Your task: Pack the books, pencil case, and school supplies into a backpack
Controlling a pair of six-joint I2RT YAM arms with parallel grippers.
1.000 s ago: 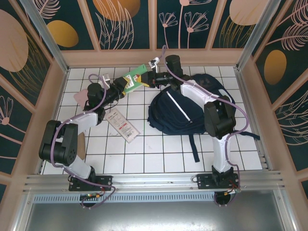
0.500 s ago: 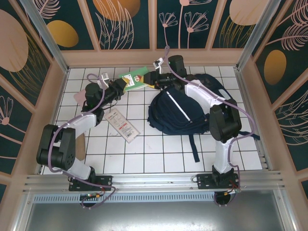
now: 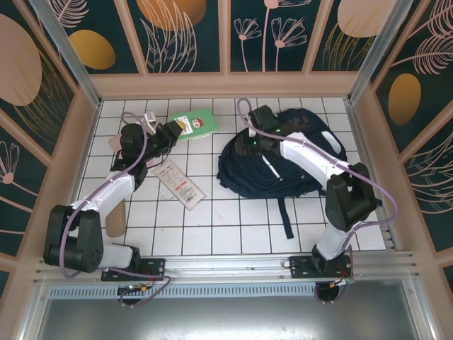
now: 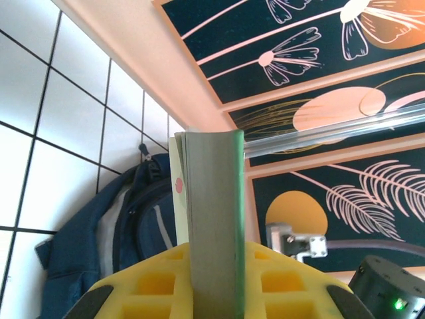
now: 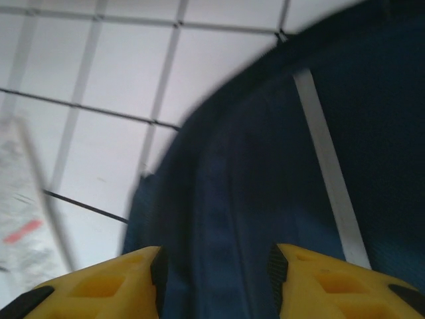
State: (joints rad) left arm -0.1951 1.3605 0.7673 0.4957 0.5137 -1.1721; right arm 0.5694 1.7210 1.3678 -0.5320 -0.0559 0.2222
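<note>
Green book (image 3: 196,121) pinched at short end by left end effector (image 3: 173,129), fingers pressed onto covers; seen upper centre-left of top view, near back wall. Long axis laid left-to-right, free end aimed right toward backpack (image 3: 279,159). Backpack set right of centre on desk (image 3: 233,219), near book's free end, bulk stretched lower left to upper right. Right end effector (image 3: 248,145) spread, nothing gripped, poised at backpack's upper left edge, between book and bag. Opening not discernible. Left arm judged carrier; rightward travel required.
</note>
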